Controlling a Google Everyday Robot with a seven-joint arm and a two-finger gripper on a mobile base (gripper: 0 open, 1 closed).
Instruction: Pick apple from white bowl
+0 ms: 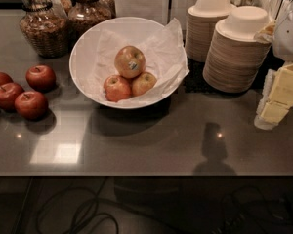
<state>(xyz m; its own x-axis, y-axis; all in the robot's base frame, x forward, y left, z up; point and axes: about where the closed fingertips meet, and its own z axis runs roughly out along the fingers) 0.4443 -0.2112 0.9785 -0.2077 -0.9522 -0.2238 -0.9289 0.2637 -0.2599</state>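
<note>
The white bowl (pixel 88 43) stands at the back middle of the dark counter, lined with crumpled white paper. The apple (pixel 130 61), yellow-red with a small dark-and-white sticker, rests on top of two smaller yellow-red apples (pixel 118 87) (pixel 144 83) inside it. My gripper (pixel 276 99), cream-coloured below a white arm, hangs at the right edge of the view. It is well to the right of the bowl, well above the counter, and holds nothing that I can see.
Several dark red apples (pixel 31 104) lie on the counter left of the bowl. Two glass jars (pixel 41 28) stand at the back left. Two stacks of off-white disposable bowls (pixel 237 52) stand right of the bowl, next to my gripper. The counter's front edge (pixel 136 174) runs below.
</note>
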